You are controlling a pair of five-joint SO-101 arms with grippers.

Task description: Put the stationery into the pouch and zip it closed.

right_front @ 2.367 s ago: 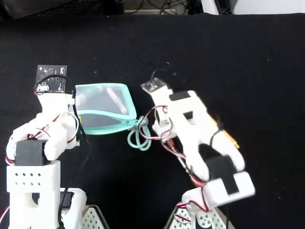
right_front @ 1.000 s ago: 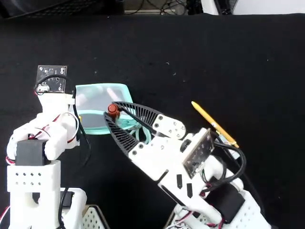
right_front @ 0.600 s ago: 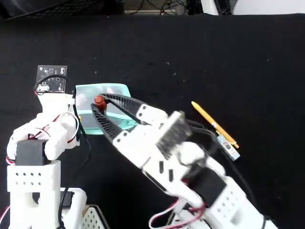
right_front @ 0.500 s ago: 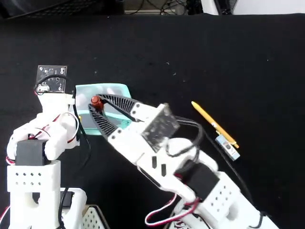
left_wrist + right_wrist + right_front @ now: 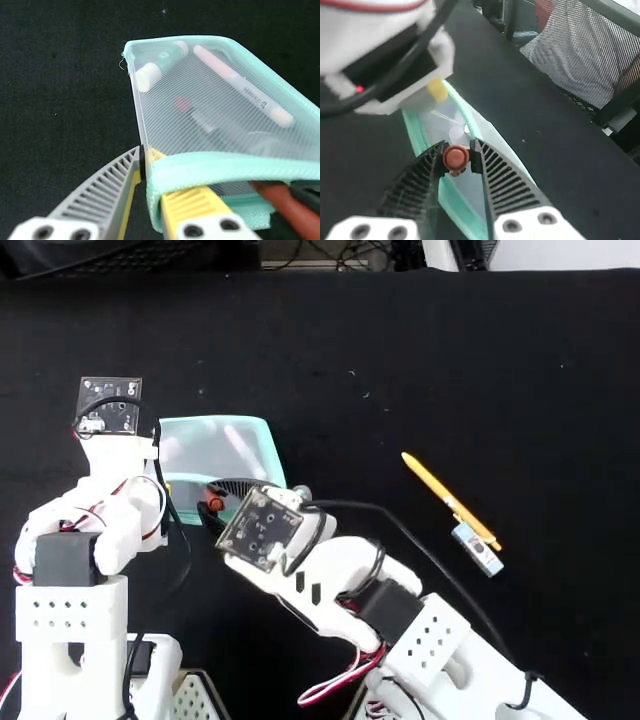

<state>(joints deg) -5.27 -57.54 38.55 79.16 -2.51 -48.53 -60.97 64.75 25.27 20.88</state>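
The mint see-through pouch point(image 5: 215, 445) lies at the left of the black table, with a white pen point(image 5: 235, 85) and a glue stick point(image 5: 152, 70) inside. My left gripper point(image 5: 145, 160) is shut on the pouch's end, one grey and one yellow finger clamping its edge; in the high view the left gripper point(image 5: 165, 485) is at the pouch's left side. My right gripper point(image 5: 456, 150) is shut on a red marker point(image 5: 455, 157), held at the pouch's near zipper edge point(image 5: 470, 125). From above the right gripper point(image 5: 212, 502) and the marker point(image 5: 214, 505) sit at that edge.
A yellow pencil point(image 5: 445, 498) lies on the table to the right, with a small blue and white piece point(image 5: 478, 548) at its near end. The right arm's body point(image 5: 340, 580) stretches across the table's front middle.
The right arm swung from the pencil's side over to the pouch carrying the red marker, went along its top, then moved to its near edge. Left arm and pouch stayed put.
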